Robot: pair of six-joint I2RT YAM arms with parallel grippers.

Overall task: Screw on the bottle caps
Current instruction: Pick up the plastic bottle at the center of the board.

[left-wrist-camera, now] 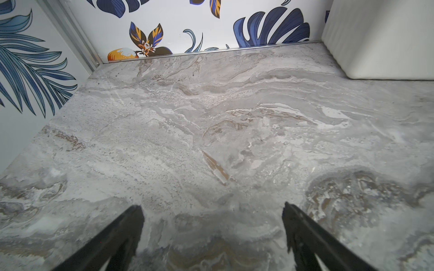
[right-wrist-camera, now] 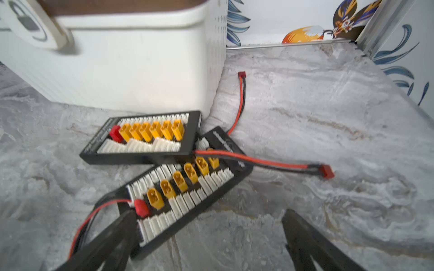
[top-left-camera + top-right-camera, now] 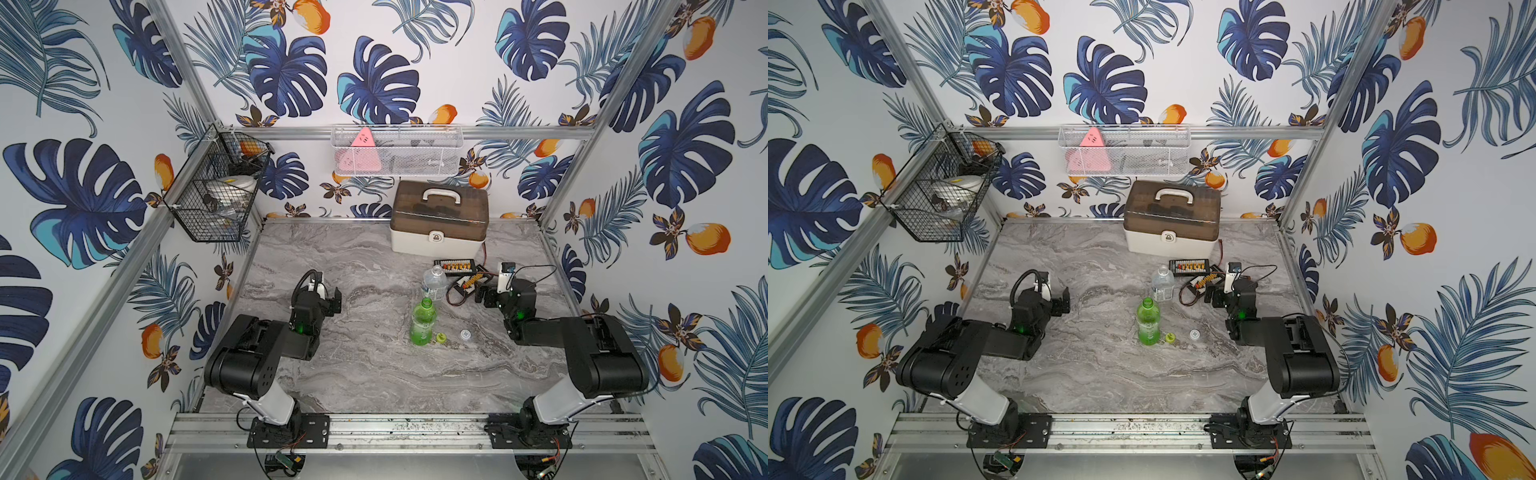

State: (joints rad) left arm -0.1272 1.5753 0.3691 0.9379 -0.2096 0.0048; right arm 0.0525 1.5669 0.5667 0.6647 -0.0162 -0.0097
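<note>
Jaws spread, yellow-green cap (image 3: 441,337) beside green bottle (image 3: 422,322), whitish cap (image 3: 464,333) near

On the table (image 3: 353,374) the taller bottle (image 3: 423,322) stands near the middle, the shorter bottle (image 3: 434,284) just behind it, one cap (image 3: 441,338) just right of its base, the other cap (image 3: 465,334) further right, and two connector boards (image 3: 454,265) lie right of the shorter bottle, before the box (image 3: 439,222) at the back.

Grey marble-look tabletop (image 3: 365,374) with a matt finish, translucent glossy green plastic bottle (image 3: 422,324), clear plastic bottle (image 3: 434,283), smooth white plastic box (image 3: 436,243), black metal wire basket (image 3: 212,208)
</note>
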